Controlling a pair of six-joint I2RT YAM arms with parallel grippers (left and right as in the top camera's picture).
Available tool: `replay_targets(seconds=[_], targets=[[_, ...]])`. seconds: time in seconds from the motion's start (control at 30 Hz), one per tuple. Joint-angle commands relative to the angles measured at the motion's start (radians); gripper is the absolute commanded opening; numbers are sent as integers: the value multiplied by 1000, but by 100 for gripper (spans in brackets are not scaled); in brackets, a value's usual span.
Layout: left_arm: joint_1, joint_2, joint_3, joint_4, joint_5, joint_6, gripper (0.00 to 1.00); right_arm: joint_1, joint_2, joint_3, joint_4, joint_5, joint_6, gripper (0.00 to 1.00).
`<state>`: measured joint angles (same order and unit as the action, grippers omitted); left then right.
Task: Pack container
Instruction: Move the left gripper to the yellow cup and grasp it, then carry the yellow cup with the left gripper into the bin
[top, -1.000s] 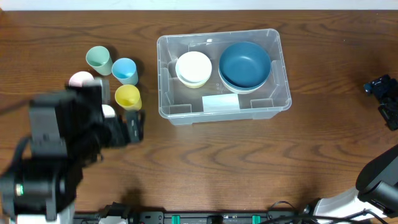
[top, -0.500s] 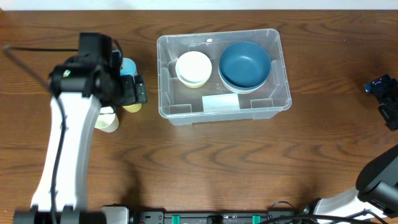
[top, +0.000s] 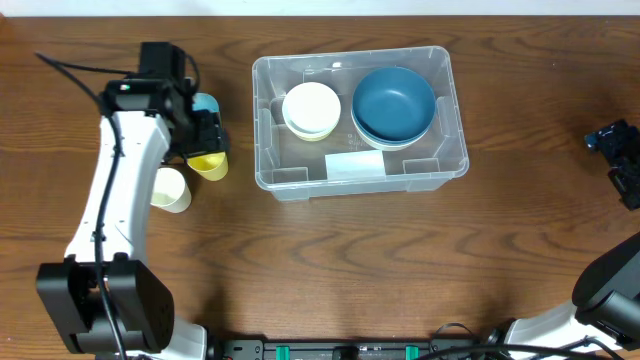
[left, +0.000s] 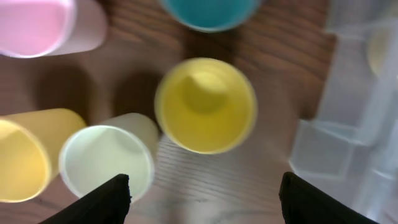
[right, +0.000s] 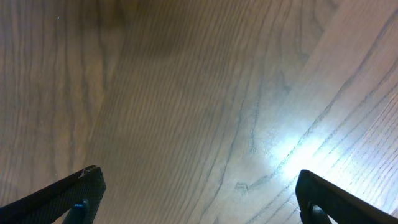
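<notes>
The clear container (top: 351, 57) stands at the table's middle back, holding stacked cream bowls (top: 311, 108), stacked blue bowls (top: 394, 103) and a white label (top: 355, 165). Its corner shows at the right of the left wrist view (left: 354, 124). My left gripper (top: 207, 140) is open and hovers over a cluster of cups left of the container. In the left wrist view the open jaws (left: 211, 202) are just above an upright yellow cup (left: 205, 104), empty. My right gripper (top: 620, 150) is open and empty at the far right edge, over bare wood (right: 199, 199).
Around the yellow cup (top: 208, 163) are a blue cup (left: 208, 11), a pink cup (left: 40, 25), a pale green cup (left: 109, 162) and a yellow cup standing upright. A cream cup (top: 172, 190) stands by my left arm.
My left arm swung from the front left down and back over the cup cluster, ending with its gripper above the yellow cup. The right arm and the container have not moved.
</notes>
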<state>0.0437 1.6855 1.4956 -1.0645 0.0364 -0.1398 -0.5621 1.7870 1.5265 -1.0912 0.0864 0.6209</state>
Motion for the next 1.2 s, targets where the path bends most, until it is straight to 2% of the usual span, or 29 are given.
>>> replay_targets(seconds=[0.0, 0.63, 0.8, 0.87, 0.97, 1.03, 1.17], targets=[[53, 31, 12, 5, -26, -23, 74, -2, 3, -2, 0, 11, 14, 99], [68, 254, 12, 100, -3, -23, 53, -2, 3, -2, 0, 11, 14, 99], [68, 288, 12, 114, -3, -23, 37, -2, 3, -2, 0, 11, 14, 99], [68, 288, 12, 117, -3, -23, 24, -2, 3, -2, 0, 11, 14, 99], [68, 287, 12, 121, -3, -23, 10, -2, 3, -2, 0, 11, 14, 99], [67, 287, 12, 121, -3, -23, 6, -2, 3, -2, 0, 11, 14, 99], [67, 279, 12, 113, 16, -23, 6, -2, 3, -2, 0, 11, 14, 99]])
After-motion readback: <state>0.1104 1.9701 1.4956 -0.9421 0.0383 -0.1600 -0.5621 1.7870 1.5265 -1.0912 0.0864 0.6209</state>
